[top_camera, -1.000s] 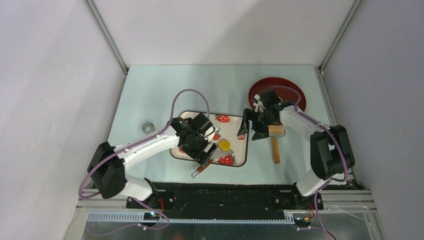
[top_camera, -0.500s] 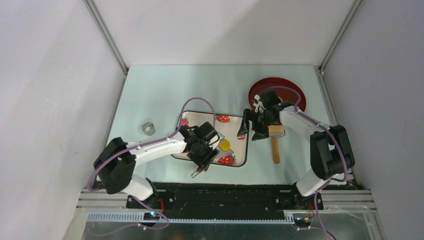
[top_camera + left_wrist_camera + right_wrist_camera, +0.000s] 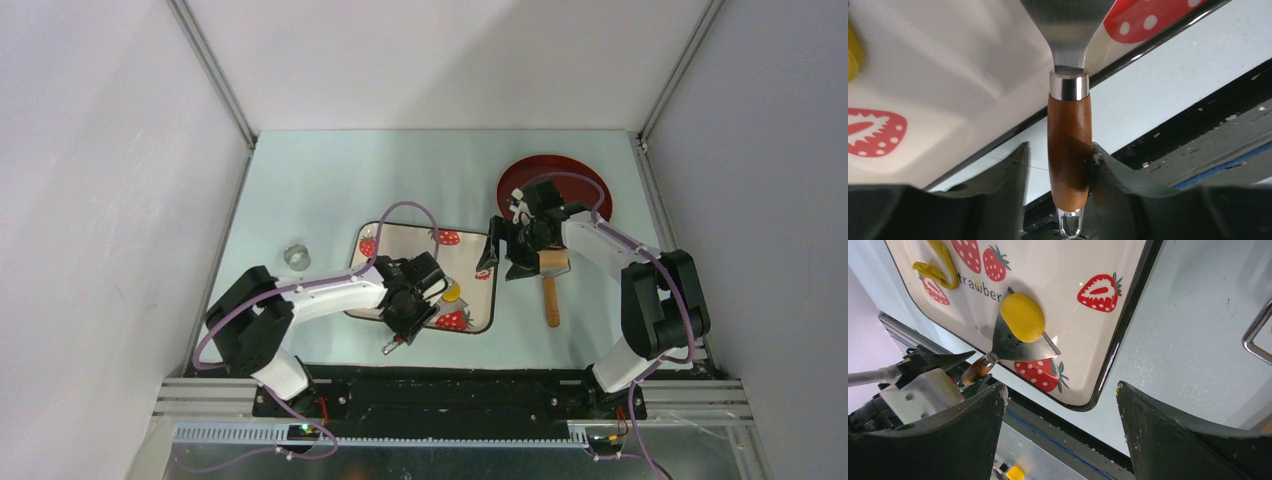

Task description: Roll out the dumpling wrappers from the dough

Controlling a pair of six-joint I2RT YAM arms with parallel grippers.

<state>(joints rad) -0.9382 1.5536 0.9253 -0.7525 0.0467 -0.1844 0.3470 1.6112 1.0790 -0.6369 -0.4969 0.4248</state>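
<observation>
A strawberry-print tray [image 3: 400, 236] [image 3: 1083, 265] lies mid-table. A spatula [image 3: 398, 343] [image 3: 1013, 347] rests with its steel blade on the tray and its wooden handle [image 3: 1069, 135] sticking over the near rim. On the blade sits a round yellow lump of dough. A thin yellow strip of dough [image 3: 940, 267] lies farther in on the tray. My left gripper [image 3: 405, 318] [image 3: 1060, 155] straddles the handle, open: one finger touches the wood and a narrow gap shows at the other. My right gripper [image 3: 505, 255] [image 3: 1060, 390] hangs open and empty over the tray's right edge.
A wooden rolling pin [image 3: 550, 290] lies right of the tray, just beside my right gripper. A dark red plate [image 3: 560, 178] sits behind it. A small metal ring cutter [image 3: 296, 255] stands alone at the left. The black base rail runs just below the spatula's end.
My left gripper has slid along toward the spatula's handle and its jaws have narrowed around it. The right arm, the lump of dough and the spatula have not moved.
</observation>
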